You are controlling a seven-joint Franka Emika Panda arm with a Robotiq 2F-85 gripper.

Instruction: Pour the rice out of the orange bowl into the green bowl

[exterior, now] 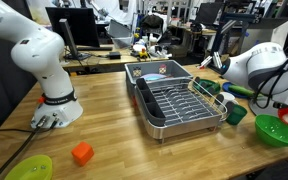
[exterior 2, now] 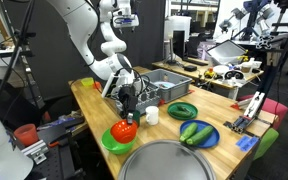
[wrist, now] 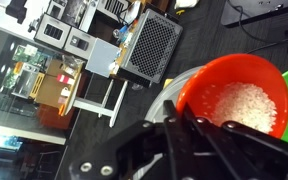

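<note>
Smooth, glossy red-orange plastic: the orange bowl (wrist: 209,80) gleams around white, grainy rice (wrist: 246,102), next to the matt black claw (wrist: 176,118). The green bowl (exterior 2: 108,144) is shiny plastic too. A pale wooden tabletop (exterior: 104,115), smooth with visible grain, carries a dull metal dish rack (exterior: 179,100). The arm (exterior: 34,45) has a glossy white casing.
</note>
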